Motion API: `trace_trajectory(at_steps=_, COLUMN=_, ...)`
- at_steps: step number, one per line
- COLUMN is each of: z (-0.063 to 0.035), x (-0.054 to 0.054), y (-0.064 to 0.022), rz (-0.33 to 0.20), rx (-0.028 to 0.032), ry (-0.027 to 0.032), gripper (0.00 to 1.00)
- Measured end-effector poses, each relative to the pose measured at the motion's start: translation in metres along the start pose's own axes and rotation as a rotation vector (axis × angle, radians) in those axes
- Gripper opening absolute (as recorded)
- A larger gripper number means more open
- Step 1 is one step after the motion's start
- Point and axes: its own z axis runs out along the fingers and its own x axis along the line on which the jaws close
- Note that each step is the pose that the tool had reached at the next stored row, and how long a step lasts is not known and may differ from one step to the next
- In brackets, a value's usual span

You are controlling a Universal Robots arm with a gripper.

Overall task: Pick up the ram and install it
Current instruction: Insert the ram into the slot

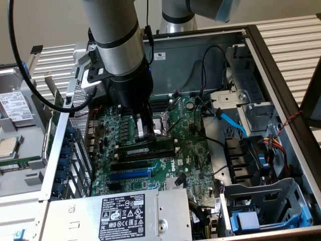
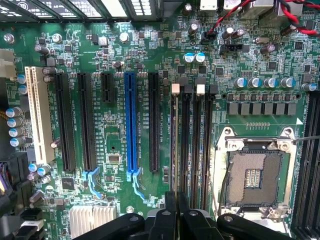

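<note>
Green motherboard (image 1: 190,145) in open case; fingers (image 1: 142,131) apparently grip the ram (image 1: 138,149).

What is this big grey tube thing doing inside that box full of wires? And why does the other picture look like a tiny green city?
The grey tube is a robot arm. At its end is a gripper, like a hand with two fingers. The box is an opened computer case, lying on its side. One picture is taken by a camera standing outside, looking down into the case. The other comes from a camera on the arm's wrist, looking straight at the green board, so all the small parts look like buildings. The gripper is pinching the ram, a long thin memory stick, right at the black memory slots. Seen from the wrist, the stick is edge-on. The long blue slot and the square socket hold nothing.
</note>
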Motion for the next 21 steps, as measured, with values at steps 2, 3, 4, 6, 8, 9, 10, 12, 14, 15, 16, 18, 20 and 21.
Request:
trace_trajectory(at_steps=2, z=0.0001, x=0.0000, y=0.0000, rz=-0.002, rx=0.0000, ry=-0.0004, gripper=0.13)
trace_trajectory(at_steps=3, z=0.0003, x=0.0000, y=0.0000, rz=-0.003, rx=0.0001, ry=-0.0005, gripper=0.13)
trace_trajectory(at_steps=4, z=0.0005, x=0.0000, y=0.0001, rz=-0.003, rx=0.0001, ry=-0.0007, gripper=0.13)
trace_trajectory(at_steps=6, z=0.0008, x=0.0000, y=0.0001, rz=-0.004, rx=0.0001, ry=-0.0009, gripper=0.13)
trace_trajectory(at_steps=8, z=0.0010, x=0.0000, y=0.0002, rz=-0.006, rx=0.0001, ry=-0.0012, gripper=0.13)
trace_trajectory(at_steps=9, z=0.0010, x=0.0000, y=0.0002, rz=-0.008, rx=0.0000, ry=-0.0014, gripper=0.13)
trace_trajectory(at_steps=10, z=0.0012, x=0.0000, y=0.0002, rz=-0.009, rx=0.0001, ry=-0.0016, gripper=0.13)
trace_trajectory(at_steps=12, z=0.0013, x=0.0000, y=0.0002, rz=-0.011, rx=0.0001, ry=-0.0020, gripper=0.13)
trace_trajectory(at_steps=14, z=0.0016, x=0.0000, y=0.0003, rz=-0.012, rx=0.0001, ry=-0.0023, gripper=0.13)
trace_trajectory(at_steps=15, z=0.0018, x=0.0000, y=0.0003, rz=-0.013, rx=0.0001, ry=-0.0025, gripper=0.13)
trace_trajectory(at_steps=16, z=0.0019, x=0.0000, y=0.0003, rz=-0.014, rx=0.0001, ry=-0.0026, gripper=0.13)
trace_trajectory(at_steps=18, z=0.0020, x=0.0000, y=0.0004, rz=-0.015, rx=0.0001, ry=-0.0028, gripper=0.13)
trace_trajectory(at_steps=20, z=0.0022, x=0.0000, y=0.0005, rz=-0.017, rx=0.0000, ry=-0.0032, gripper=0.14)
trace_trajectory(at_steps=21, z=0.0023, x=0.0000, y=0.0005, rz=-0.017, rx=0.0002, ry=-0.0032, gripper=0.20)
